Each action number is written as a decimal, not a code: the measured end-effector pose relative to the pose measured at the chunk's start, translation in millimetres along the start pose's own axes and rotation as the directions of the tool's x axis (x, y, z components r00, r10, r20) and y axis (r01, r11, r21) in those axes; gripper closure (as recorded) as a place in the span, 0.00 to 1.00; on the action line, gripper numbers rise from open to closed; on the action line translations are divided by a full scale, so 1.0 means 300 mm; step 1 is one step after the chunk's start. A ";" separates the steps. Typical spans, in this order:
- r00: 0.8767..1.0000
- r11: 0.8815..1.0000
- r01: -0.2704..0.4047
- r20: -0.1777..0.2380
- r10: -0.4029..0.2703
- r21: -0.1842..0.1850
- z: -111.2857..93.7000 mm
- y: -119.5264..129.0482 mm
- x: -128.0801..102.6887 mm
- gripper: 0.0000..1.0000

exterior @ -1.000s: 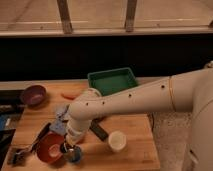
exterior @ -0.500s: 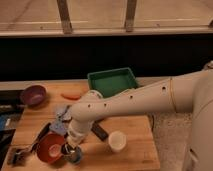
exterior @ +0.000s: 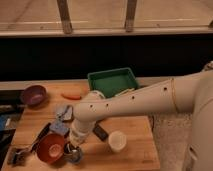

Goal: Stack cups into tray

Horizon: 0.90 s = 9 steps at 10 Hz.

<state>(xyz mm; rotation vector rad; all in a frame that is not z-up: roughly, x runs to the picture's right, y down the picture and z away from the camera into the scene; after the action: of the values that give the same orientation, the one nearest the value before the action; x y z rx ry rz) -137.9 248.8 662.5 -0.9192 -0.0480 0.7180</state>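
Note:
The green tray stands at the back of the wooden table. A cream-white cup stands upright near the front edge. A blue cup sits at the front left, beside the red-orange bowl. My gripper hangs at the end of the white arm, right at the blue cup and partly hiding it. The orange-yellow and dark metallic cups cannot be made out.
A purple bowl sits at the back left, with an orange carrot-like item next to it. Blue-grey items and a dark flat object lie mid-table. A metallic thing lies at the front left corner.

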 end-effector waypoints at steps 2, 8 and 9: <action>1.000 1.000 -0.008 0.005 0.008 0.004 0.004 -0.012 0.006 0.22; 1.000 1.000 0.001 0.009 -0.001 0.008 0.015 -0.019 -0.012 0.20; 1.000 1.000 0.006 0.010 -0.006 0.003 0.024 -0.013 -0.014 0.20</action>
<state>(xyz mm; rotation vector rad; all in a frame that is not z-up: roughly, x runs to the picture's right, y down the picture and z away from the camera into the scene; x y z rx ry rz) -141.5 249.9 671.1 -0.9123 -0.0585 0.7173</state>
